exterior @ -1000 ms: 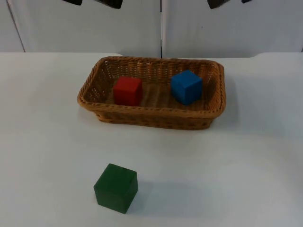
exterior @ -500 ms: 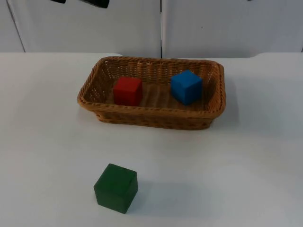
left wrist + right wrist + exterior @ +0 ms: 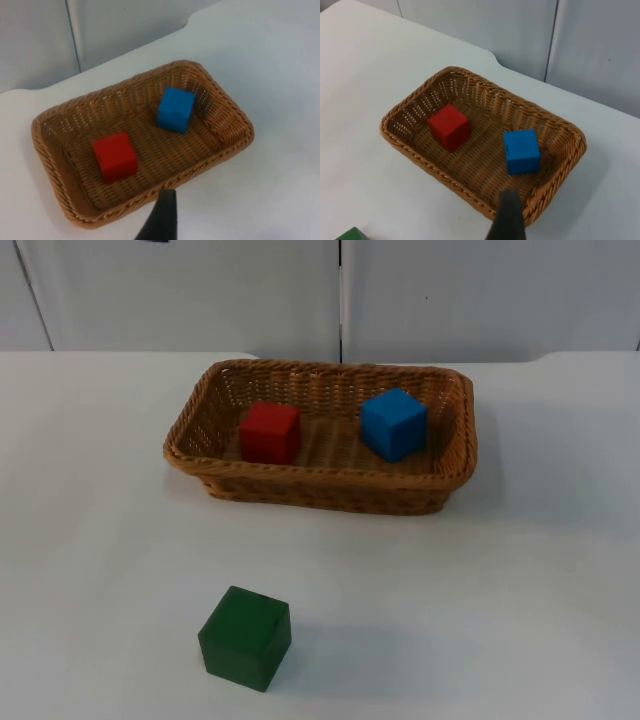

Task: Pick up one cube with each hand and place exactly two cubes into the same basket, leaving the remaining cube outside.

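Note:
A woven brown basket (image 3: 330,490) stands at the middle back of the table. A red cube (image 3: 270,432) lies in its left half and a blue cube (image 3: 393,424) in its right half, both resting on the basket floor, apart from each other. A green cube (image 3: 245,637) sits on the bare table in front of the basket, outside it. My left gripper (image 3: 160,220) hangs high, drawn back from the basket, holding nothing. My right gripper (image 3: 506,217) also hovers high, drawn back from the basket and the blue cube (image 3: 521,151), carrying nothing.
The white table top (image 3: 520,590) spreads wide around the basket and the green cube. A grey partition wall (image 3: 450,290) closes the back. A corner of the green cube (image 3: 350,234) peeks in the right wrist view.
The dark arm parts at the upper edge of the top view have drawn back upward and out of that picture. The cubes and the basket have not moved.

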`<state>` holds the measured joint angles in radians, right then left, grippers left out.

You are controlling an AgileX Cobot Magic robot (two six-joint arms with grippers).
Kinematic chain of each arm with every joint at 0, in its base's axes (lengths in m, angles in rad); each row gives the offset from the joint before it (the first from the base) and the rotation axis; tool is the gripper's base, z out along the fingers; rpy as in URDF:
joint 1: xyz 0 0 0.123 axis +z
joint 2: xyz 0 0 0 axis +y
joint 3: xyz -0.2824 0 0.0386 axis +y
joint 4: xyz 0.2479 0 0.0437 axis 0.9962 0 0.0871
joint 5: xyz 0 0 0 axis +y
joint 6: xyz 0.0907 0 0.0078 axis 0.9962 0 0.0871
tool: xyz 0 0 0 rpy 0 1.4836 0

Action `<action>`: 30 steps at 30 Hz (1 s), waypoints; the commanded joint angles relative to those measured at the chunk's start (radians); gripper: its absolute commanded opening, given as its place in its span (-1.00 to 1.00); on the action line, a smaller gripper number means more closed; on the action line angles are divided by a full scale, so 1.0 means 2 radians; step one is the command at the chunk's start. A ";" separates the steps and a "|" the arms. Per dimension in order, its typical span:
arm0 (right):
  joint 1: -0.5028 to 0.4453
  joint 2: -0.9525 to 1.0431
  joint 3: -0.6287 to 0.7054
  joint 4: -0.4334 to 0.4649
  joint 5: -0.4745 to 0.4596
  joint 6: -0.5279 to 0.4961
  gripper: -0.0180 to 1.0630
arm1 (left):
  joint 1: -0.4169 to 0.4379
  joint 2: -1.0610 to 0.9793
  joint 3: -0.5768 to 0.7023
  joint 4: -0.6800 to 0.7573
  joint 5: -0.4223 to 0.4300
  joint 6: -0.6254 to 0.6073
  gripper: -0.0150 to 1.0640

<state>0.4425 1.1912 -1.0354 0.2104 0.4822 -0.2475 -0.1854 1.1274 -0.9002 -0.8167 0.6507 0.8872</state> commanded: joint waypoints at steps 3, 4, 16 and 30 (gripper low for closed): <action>0.000 -0.028 0.019 0.001 -0.003 -0.004 0.20 | 0.000 -0.034 0.022 -0.003 -0.005 -0.012 0.54; 0.000 -0.037 0.027 0.002 -0.003 -0.004 0.20 | 0.000 -0.044 0.028 -0.003 -0.005 -0.016 0.54; 0.000 -0.135 0.092 0.003 -0.004 -0.004 0.20 | 0.000 -0.129 0.070 0.014 0.012 -0.045 0.54; 0.000 -0.284 0.167 0.003 0.020 -0.004 0.20 | 0.000 -0.235 0.070 0.064 0.044 -0.105 0.54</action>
<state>0.4425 0.6611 -0.7126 0.2151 0.5118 -0.2475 -0.1854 0.6828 -0.7642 -0.7149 0.7190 0.7030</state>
